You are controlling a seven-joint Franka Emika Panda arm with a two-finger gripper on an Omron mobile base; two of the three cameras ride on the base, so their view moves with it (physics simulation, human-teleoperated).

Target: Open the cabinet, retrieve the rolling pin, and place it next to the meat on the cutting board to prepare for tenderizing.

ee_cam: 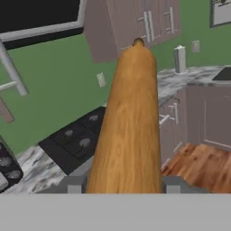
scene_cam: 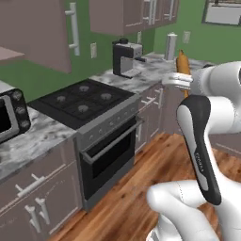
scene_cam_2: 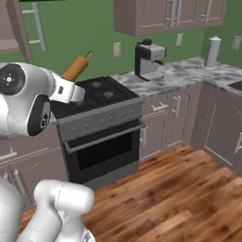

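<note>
My gripper [ee_cam: 122,186] is shut on the rolling pin [ee_cam: 128,131], a light orange-brown wooden cylinder that runs up the middle of the hand view with its far knob at the top. The rolling pin [scene_cam: 183,66] sticks up above my white wrist in the left base view, and the rolling pin [scene_cam_2: 77,67] slants up to the right over the stove in the right base view. The mauve-brown wall cabinet [scene_cam: 40,33] hangs at upper left with its door swung open and a grey bar handle [scene_cam: 73,28]. The meat and the cutting board are out of view.
A black gas stove [scene_cam: 82,101] with an oven below sits in the marble counter [scene_cam: 33,139]. A coffee machine [scene_cam: 126,57] and a paper towel roll [scene_cam: 170,46] stand further along. A toaster oven [scene_cam: 12,113] sits at left. Wooden floor [scene_cam_2: 179,189] lies open in front.
</note>
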